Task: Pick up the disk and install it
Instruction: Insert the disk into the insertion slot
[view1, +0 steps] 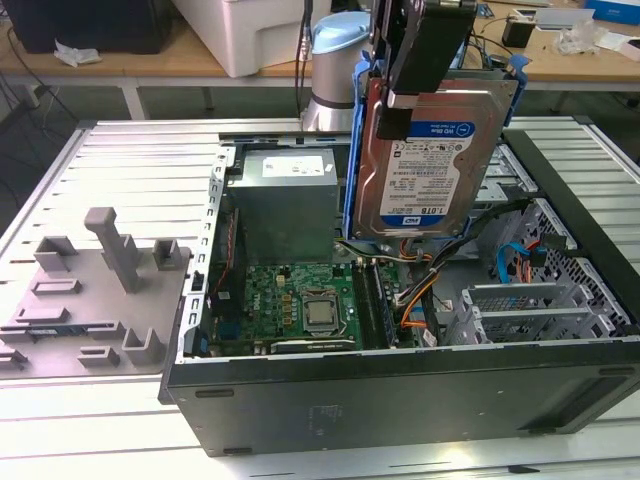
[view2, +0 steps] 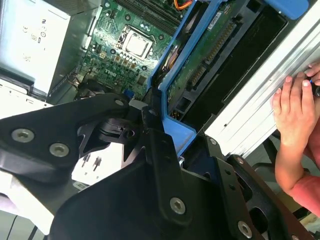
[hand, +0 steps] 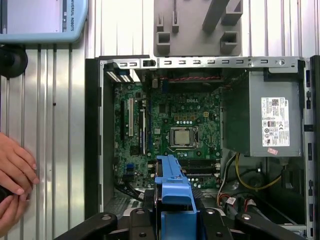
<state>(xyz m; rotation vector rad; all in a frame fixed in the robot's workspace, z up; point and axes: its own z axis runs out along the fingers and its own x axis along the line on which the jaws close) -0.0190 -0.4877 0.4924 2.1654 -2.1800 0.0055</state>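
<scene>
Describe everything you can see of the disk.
The disk is a flat silver metal rectangle with a white-and-blue label facing the exterior view, framed by a blue plastic carrier. It hangs nearly upright, slightly tilted, above the open computer case, near the grey power supply. The gripper clamps its upper edge; nothing else appears to touch it.
</scene>
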